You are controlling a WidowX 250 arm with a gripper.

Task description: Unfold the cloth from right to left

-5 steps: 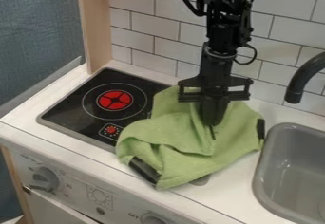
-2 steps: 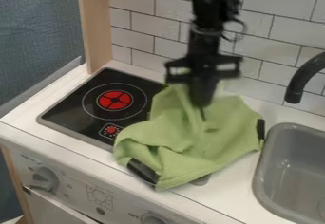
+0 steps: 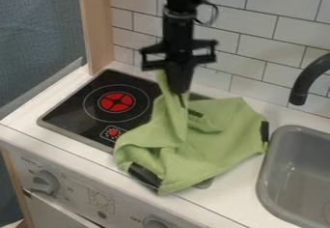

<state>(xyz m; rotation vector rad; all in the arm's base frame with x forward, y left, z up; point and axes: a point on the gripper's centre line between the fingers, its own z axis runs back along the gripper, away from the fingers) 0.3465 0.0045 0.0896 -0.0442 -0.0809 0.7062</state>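
Rising to the gripper [image 3: 180,92], a steep, narrow fold of the green cloth [image 3: 216,147] stands up from the rest, which lies crumpled over the right part of the stove top [image 3: 71,111] and onto the white counter [image 3: 241,195] near the sink [image 3: 273,147]. The jaws are together on this fold; their tips blur into the dark shape of the gripper, and exactly how much fabric they pinch is hard to make out. Part of the raised fabric passes behind the gripper and is hidden there.

The cloth hides much of the stove top's right side, while the red burner [image 3: 117,102] on the left lies uncovered. Dark patches peep out at the cloth's lower left edge, at its right edge and beside the raised fold; what each belongs to is hard to tell. A small grey rounded piece shows under the front edge, the rest of it covered. The folds hide how many layers of cloth lie on top of each other.

The top edge of the view cuts off the arm [image 3: 179,29]. The sink and the black faucet [image 3: 299,94] run out at the right edge, and the front knob [image 3: 155,223] is cut off at the bottom.
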